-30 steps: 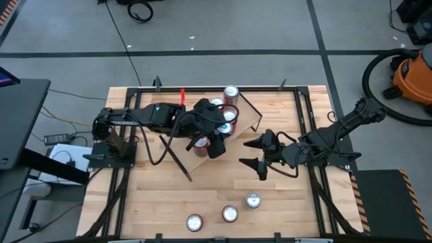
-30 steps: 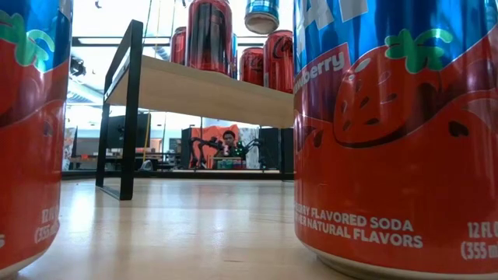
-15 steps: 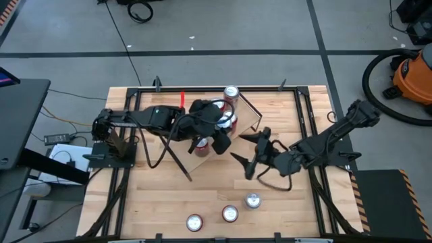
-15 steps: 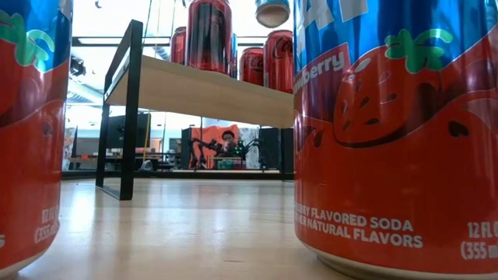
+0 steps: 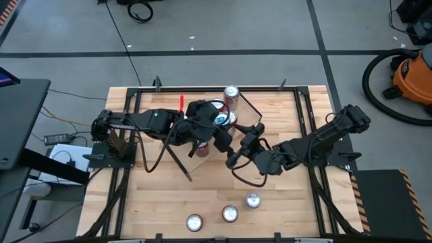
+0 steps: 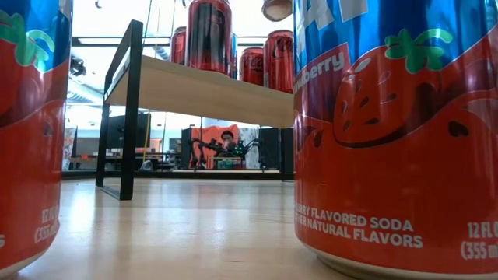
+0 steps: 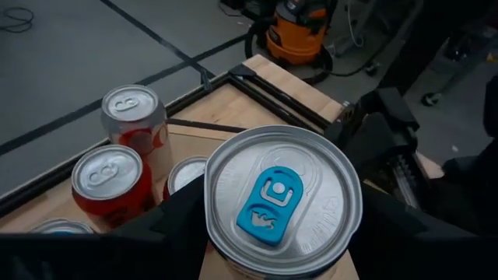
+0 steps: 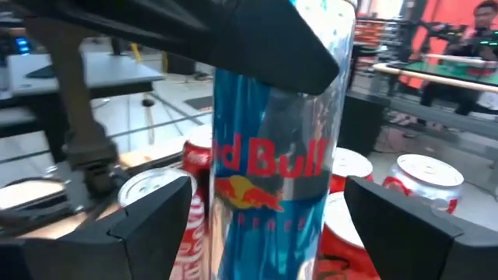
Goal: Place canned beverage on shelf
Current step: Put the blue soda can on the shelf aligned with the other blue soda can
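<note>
So the left gripper [image 5: 221,128] is clamped around a Red Bull can [image 7: 282,197], a slim blue and silver one with a blue pull tab, and holds it up above the shelf [image 6: 202,92], over the red soda cans [image 7: 107,180] already standing there. In the low view only the bottom of that can pokes in at the top, clearly off the board and not touching it. The shelf is the light-wood board on black wire legs, sitting near the far edge of the table [image 5: 162,202], about the middle of that edge. The right gripper [image 5: 241,147] is right beside the held can with its fingers [image 8: 152,210] spread wide on either side of it, not touching it, nothing in its grip. From the right wrist view the Red Bull logo sits squarely between those two fingers, with the left gripper's dark finger wrapped over the upper part of the can. Three more cans [image 5: 230,214] stand near the table's front edge; two strawberry soda ones fill most of the low view. A person shows small in the room beyond.
</note>
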Available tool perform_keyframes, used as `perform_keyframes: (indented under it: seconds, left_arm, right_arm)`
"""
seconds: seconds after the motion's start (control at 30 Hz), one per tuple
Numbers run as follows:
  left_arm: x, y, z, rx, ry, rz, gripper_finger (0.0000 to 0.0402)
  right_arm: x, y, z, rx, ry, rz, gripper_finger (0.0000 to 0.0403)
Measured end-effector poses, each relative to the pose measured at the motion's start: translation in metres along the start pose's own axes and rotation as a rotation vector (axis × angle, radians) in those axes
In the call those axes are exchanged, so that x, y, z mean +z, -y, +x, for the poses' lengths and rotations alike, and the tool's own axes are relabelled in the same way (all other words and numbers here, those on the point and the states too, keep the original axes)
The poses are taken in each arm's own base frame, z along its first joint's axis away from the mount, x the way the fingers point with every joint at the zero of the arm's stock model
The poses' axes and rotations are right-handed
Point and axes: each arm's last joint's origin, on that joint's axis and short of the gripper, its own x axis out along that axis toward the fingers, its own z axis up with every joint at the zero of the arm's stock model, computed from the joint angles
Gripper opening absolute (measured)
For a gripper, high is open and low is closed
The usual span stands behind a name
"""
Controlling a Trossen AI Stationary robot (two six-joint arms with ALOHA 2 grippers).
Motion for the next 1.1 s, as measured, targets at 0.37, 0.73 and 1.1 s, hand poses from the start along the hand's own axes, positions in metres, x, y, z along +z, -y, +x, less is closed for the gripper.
perform_keyframes:
  seconds: [0.37, 0.73, 1.1]
  left_arm:
    - [-0.004, 0.002, -0.005, 0.041, 0.026, 0.013, 0.0245]
    - [-0.004, 0.000, -0.005, 0.060, 0.027, 0.041, 0.0245]
    - [0.005, -0.006, -0.013, -0.024, -0.009, 0.131, 0.0301]
  right_arm:
    - [0.007, 0.001, 0.013, -0.011, 0.033, 0.040, 0.0295]
    - [0.008, 0.003, 0.020, 0.024, 0.023, 0.033, 0.0212]
    - [0.006, 0.002, 0.020, 0.080, 0.008, 0.019, 0.0216]
